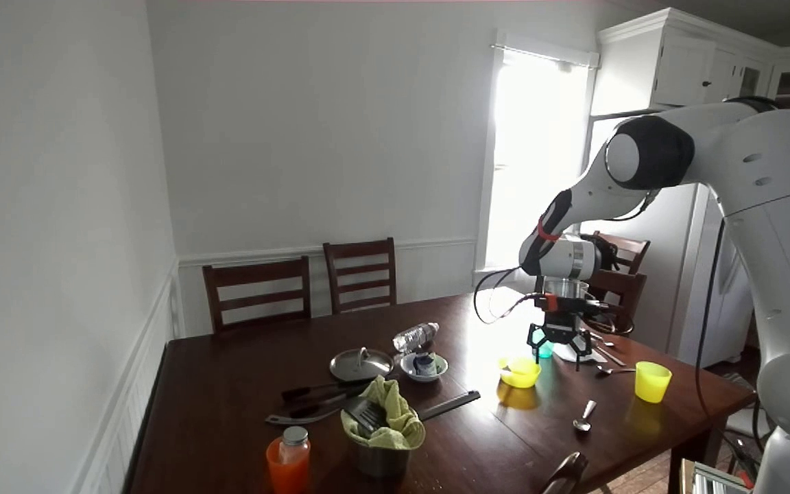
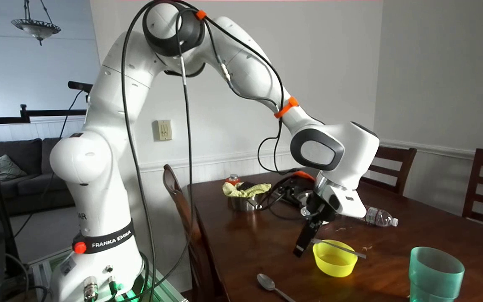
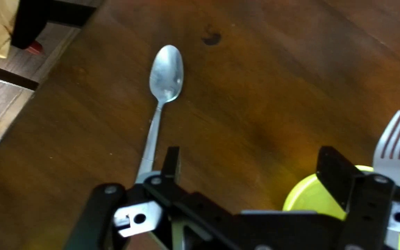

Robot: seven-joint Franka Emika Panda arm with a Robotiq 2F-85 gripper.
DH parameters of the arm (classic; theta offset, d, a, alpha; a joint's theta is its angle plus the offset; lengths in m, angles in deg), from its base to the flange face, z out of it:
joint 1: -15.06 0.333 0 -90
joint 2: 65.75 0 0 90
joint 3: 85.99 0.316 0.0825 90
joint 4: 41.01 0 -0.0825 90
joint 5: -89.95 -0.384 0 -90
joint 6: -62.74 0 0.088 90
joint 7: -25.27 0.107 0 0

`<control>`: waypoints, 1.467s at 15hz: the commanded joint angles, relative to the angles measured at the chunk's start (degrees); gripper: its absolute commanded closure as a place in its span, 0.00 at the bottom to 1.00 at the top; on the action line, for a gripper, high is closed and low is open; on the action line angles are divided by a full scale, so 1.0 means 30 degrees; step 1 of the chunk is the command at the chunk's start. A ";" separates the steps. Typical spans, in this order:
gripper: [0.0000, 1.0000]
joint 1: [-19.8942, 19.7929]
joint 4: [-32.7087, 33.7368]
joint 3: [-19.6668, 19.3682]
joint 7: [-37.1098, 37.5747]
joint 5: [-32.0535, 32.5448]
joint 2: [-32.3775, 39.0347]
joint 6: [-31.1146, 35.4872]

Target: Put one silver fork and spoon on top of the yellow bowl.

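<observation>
The yellow bowl (image 1: 520,379) stands on the table; it also shows in an exterior view (image 2: 334,265) and at the lower right of the wrist view (image 3: 304,196). A silver fork (image 2: 344,248) lies across its rim; its tines show in the wrist view (image 3: 394,149), the handle partly hidden by a finger. A silver spoon (image 3: 167,74) lies on the table beside the bowl, also seen in both exterior views (image 1: 582,422) (image 2: 266,282). My gripper (image 3: 250,151) is open and empty above the table, between the spoon's handle and the bowl; it shows in an exterior view (image 1: 558,360).
A yellow cup (image 1: 652,381), another spoon (image 1: 606,370) and a green cup (image 2: 434,274) stand or lie near the bowl. A pot with a cloth (image 1: 381,456), an orange cup (image 1: 289,470), a lid (image 1: 357,365), a white bowl (image 1: 424,377) and a bottle (image 1: 414,337) are farther along.
</observation>
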 commanded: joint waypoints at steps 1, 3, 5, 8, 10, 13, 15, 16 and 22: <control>0.00 -0.0335 -0.2720 -0.0584 -0.1127 0.0260 -0.1945 0.0352; 0.00 -0.0615 -0.3474 -0.0868 -0.1741 0.0087 -0.2171 0.0382; 0.00 -0.0962 -0.3864 -0.1013 -0.2519 -0.0167 -0.2122 0.0568; 0.00 -0.1320 -0.3933 -0.1026 -0.3210 -0.0335 -0.1687 0.1056; 0.00 -0.1631 -0.3641 -0.0854 -0.3553 -0.0683 -0.1153 0.1260; 0.00 -0.1871 -0.3402 -0.0517 -0.3718 -0.1364 -0.0624 0.1723; 0.00 -0.1938 -0.3228 -0.0321 -0.3677 -0.1774 -0.0183 0.1981; 0.00 -0.1974 -0.3153 -0.0225 -0.3706 -0.1944 0.0031 0.2112; 0.00 -0.2203 -0.2875 0.0361 -0.3869 -0.2408 0.1251 0.2952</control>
